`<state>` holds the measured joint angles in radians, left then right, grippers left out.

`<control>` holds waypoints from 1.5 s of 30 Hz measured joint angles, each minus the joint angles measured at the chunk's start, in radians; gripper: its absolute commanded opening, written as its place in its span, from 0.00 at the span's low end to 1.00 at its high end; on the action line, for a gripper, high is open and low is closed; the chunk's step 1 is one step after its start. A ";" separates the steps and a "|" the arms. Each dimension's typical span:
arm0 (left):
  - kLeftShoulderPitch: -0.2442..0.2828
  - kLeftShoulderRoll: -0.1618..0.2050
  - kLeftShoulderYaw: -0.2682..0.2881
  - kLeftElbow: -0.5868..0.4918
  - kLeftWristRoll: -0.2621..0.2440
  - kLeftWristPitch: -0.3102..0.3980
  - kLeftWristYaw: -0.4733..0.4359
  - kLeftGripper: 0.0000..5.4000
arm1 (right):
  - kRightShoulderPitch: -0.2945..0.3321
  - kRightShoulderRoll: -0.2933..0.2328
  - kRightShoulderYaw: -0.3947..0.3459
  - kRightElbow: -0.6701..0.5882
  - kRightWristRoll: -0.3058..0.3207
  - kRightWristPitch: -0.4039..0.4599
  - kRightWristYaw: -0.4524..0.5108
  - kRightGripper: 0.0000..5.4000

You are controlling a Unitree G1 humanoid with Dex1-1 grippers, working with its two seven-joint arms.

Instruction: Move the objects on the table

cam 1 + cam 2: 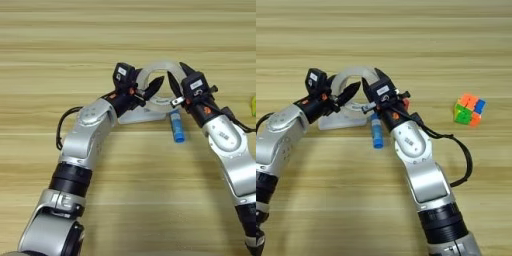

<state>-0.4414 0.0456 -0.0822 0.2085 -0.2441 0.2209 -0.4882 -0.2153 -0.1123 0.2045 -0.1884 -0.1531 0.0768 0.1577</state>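
A clear tape roll point(159, 102) stands tilted on edge above the table point(125, 30), near the middle. My left gripper point(145, 89) is part open at its left rim, one black finger point(154, 86) poking inside the ring. From the right, my right gripper point(179, 79) straddles the right rim, one finger inside and one outside, and is closed on it. A blue glue-stick tube point(176, 126) lies just below the roll. A flat white bar point(141, 116) lies under the roll, partly hidden by my left gripper.
A multicoloured puzzle cube point(469, 110) sits on the table to the right of my right arm. Both forearms reach in from the near edge, a black cable looping beside each.
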 measured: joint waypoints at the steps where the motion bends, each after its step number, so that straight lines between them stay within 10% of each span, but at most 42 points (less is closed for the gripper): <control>1: 0.000 0.000 0.000 0.000 0.000 0.000 0.000 0.55 | 0.000 0.000 0.000 0.000 0.000 0.000 0.000 0.28; 23: 0.000 0.000 0.002 0.006 -0.001 0.001 0.006 0.54 | -0.001 0.004 -0.001 0.019 -0.002 -0.006 -0.002 0.28; 32: 0.000 -0.010 -0.069 0.027 0.237 -0.174 0.165 0.45 | -0.027 0.009 -0.002 0.041 -0.013 -0.004 -0.030 0.28; 45: 0.000 -0.013 -0.071 0.028 0.243 -0.196 0.191 0.31 | -0.034 0.009 0.002 0.049 -0.015 -0.004 -0.034 0.28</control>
<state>-0.4418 0.0330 -0.1534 0.2361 -0.0013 0.0247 -0.2971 -0.2494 -0.1030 0.2060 -0.1394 -0.1680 0.0731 0.1235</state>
